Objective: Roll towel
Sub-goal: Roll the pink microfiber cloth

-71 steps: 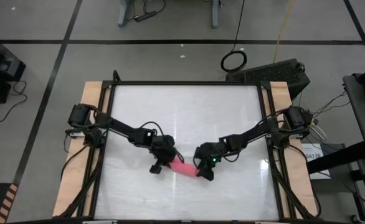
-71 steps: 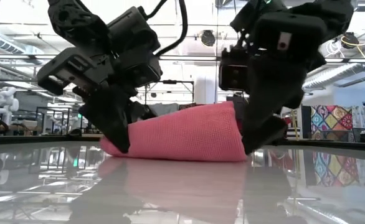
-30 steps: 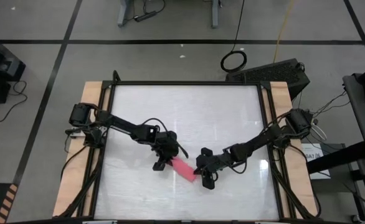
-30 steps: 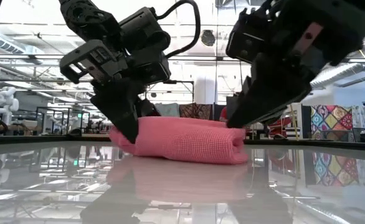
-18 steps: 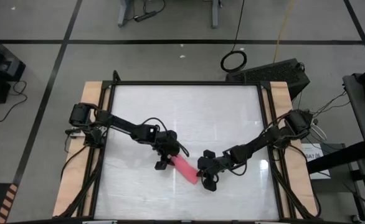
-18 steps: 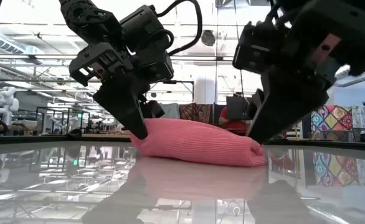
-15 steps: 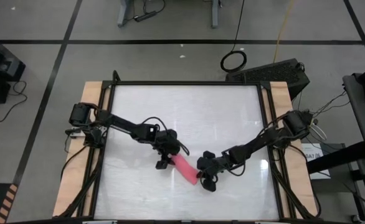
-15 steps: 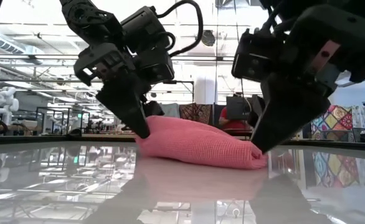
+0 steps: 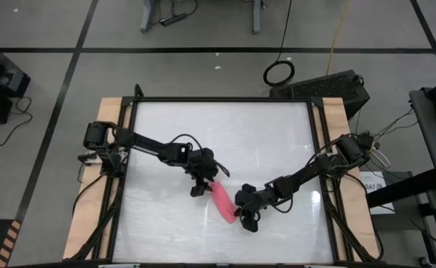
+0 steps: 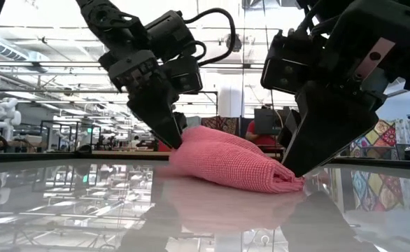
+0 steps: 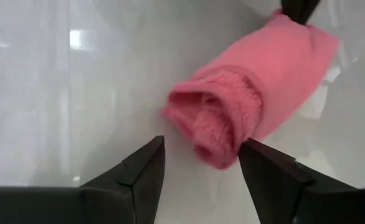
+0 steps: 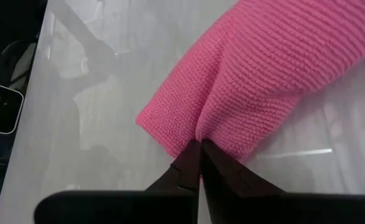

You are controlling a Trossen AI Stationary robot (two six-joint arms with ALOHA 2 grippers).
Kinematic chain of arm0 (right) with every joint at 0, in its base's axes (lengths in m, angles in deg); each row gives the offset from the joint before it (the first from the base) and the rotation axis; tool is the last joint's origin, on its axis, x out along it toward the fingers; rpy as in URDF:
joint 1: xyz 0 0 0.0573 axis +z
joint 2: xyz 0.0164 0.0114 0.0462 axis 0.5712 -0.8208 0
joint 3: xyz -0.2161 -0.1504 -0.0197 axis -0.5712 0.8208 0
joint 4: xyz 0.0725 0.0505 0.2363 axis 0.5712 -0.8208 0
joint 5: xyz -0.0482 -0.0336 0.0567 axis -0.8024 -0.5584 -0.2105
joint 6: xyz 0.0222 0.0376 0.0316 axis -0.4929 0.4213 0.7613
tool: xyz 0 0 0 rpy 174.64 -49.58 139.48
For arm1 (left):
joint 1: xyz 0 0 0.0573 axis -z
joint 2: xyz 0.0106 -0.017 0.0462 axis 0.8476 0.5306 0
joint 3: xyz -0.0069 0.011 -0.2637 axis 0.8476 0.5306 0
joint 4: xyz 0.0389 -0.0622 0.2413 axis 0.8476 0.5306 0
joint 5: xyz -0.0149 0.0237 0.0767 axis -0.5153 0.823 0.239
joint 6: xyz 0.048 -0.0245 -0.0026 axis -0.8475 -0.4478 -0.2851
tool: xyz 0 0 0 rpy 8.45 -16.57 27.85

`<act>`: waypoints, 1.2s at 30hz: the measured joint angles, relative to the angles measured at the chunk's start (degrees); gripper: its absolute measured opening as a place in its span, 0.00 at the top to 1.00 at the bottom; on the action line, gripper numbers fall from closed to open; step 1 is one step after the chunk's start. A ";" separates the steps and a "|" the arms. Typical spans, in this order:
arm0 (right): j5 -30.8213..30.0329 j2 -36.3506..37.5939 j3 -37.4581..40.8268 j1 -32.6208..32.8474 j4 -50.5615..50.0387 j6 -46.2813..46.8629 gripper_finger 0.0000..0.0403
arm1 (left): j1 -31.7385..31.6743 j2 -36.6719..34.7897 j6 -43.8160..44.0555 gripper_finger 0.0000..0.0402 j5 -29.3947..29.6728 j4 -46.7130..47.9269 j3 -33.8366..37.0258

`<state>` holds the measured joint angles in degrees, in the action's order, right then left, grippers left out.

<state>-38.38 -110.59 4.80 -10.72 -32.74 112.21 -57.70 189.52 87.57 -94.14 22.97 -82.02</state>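
Observation:
The pink-red towel [image 9: 222, 202] lies rolled up on the white table, slanting from far left to near right, and rests on its long side [image 10: 233, 168]. My left gripper [image 11: 198, 155] is open at the roll's far end [image 11: 210, 121]. Its fingers stand on either side of that end; I cannot tell whether they touch it. My right gripper [image 12: 200, 148] is shut at the roll's near end [image 9: 231, 217]. My right gripper's shut fingertips [image 12: 192, 155] meet the towel's near end at the crease [image 12: 202, 127] where its layers join. They come slanting down from the right [image 10: 292, 168]. Whether cloth is caught between them, I cannot tell. The roll lies on the table.
The table has a dark rim [image 9: 218, 100] and wooden side strips [image 9: 110, 112]. Bare white surface lies all around the towel. A black case [image 9: 329, 88] and a cable coil [image 9: 279, 73] sit on the floor beyond the far edge.
The roll has turned about on the table: its far end swung toward the far edge and the right, its near end shifted slightly nearer. My left gripper went with the far end; its finger, earlier over that end, now stands beside it. My right gripper moved slightly toward the near edge.

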 joint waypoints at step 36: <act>-2.04 -0.17 0.13 -0.31 -0.13 0.63 0.98 | 7.80 8.46 -3.68 0.53 10.51 3.45 -9.28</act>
<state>-40.43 -110.76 4.93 -11.03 -32.87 112.84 -49.90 197.98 83.89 -83.62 26.42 -91.30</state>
